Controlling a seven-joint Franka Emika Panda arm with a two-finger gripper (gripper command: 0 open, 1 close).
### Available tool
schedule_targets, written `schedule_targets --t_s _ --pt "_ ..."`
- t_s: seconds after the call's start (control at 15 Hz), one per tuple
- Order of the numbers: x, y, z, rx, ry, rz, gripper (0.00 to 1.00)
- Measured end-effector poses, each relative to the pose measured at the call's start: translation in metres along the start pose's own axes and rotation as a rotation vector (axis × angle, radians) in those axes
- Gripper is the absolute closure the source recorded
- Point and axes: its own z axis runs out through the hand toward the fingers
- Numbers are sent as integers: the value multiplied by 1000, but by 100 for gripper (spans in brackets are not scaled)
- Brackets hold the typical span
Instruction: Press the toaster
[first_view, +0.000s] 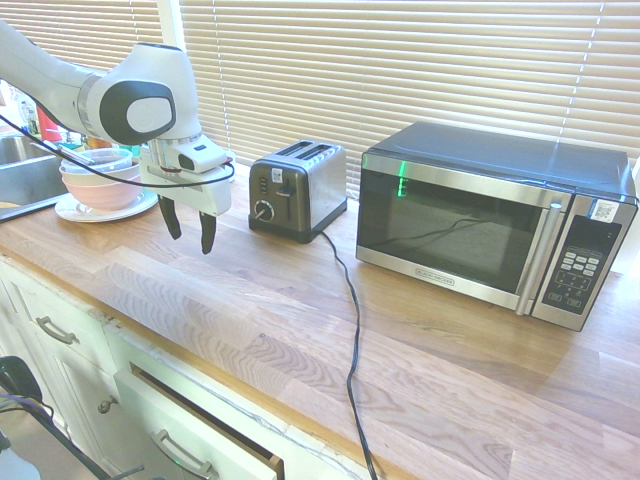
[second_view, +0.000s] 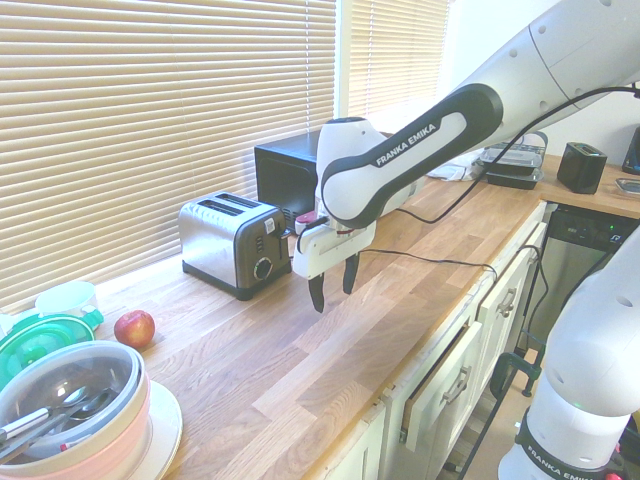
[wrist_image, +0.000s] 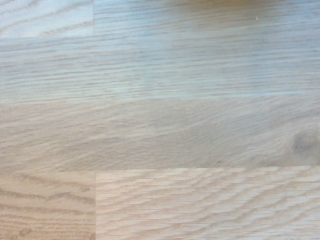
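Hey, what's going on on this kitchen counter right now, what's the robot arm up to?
A white robot arm hangs over the wooden counter with its pincer open, empty and pointing down at bare wood. The toaster it is meant to press stands beside the pincer, untouched, its cord trailing across the counter. A microwave stands on the toaster's other side, and stacked bowls and an apple sit toward the sink end. The wrist view shows only wood grain.

Steel two-slot toaster (first_view: 297, 188), upright, on countertop (first_view: 450, 340)
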Motion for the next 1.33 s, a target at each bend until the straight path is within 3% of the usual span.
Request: schedule_targets --t_s 1.0,1.33 --pt "3 5 1 -4 -1 32 0" --pt "58 3 -47 86 63 83 0"
